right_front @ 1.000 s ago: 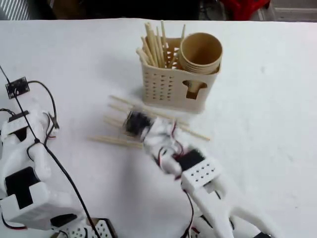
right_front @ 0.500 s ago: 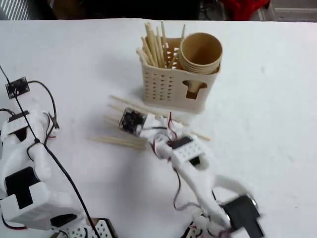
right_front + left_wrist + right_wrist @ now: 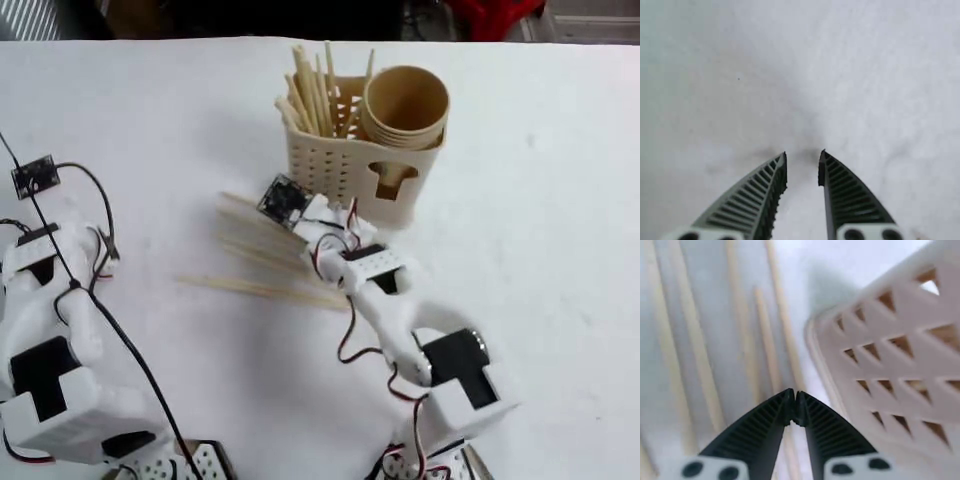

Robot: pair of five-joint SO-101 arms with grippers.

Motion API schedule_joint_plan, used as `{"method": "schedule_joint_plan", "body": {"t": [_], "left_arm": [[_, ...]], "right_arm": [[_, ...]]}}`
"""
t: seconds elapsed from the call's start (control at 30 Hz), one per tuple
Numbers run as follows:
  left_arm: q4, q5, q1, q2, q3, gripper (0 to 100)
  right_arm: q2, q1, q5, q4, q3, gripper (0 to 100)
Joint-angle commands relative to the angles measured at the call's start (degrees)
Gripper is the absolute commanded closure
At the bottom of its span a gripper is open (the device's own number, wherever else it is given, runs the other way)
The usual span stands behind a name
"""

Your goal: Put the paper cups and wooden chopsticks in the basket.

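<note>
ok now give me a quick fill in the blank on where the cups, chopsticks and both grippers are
1. The paper cups stand in the basket, nested in one ____.
2. The loose chopsticks lie on the table, ____ the basket.
3. The right gripper, close to the basket's wall, is ____.
4. The left gripper, over bare table, is ____.

Missing words: stack; outside; shut; open
</note>
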Motion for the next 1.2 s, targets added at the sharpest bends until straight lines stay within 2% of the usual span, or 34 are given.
{"method": "schedule_joint_plan", "body": {"t": [0.0, 0.3, 0.47, 0.63, 0.8, 0.93, 1.07, 1.17], "left_arm": [[-0.88, 0.35, 0.75, -0.31, -0.26, 88], [-0.88, 0.35, 0.75, -0.31, -0.26, 88], [-0.88, 0.35, 0.75, -0.31, -0.26, 88], [-0.88, 0.35, 0.75, -0.31, -0.26, 88], [-0.88, 0.35, 0.75, -0.31, -0.26, 88], [-0.88, 0.35, 0.75, -0.31, -0.26, 88], [-0.88, 0.35, 0.75, -0.31, -0.26, 88], [-0.88, 0.35, 0.75, -0.31, -0.26, 88]], "right_arm": [[1.98, 0.57, -0.26, -1.01, -3.34, 98.1], [2.68, 0.31, 0.26, -0.4, -4.4, 98.1], [-0.57, -3.03, 9.76, 11.91, -3.43, 98.1], [-5.32, -6.81, 10.73, 21.49, -1.49, 98.1], [-10.42, -9.63, 10.64, 26.51, 0.79, 98.1], [-17.8, -7.34, 9.58, 24.84, 0.88, 98.1], [-22.46, -2.42, -1.23, 18.07, 1.85, 98.1], [-21.85, 0.57, -3.08, 11.65, 3.16, 98.1]]}}
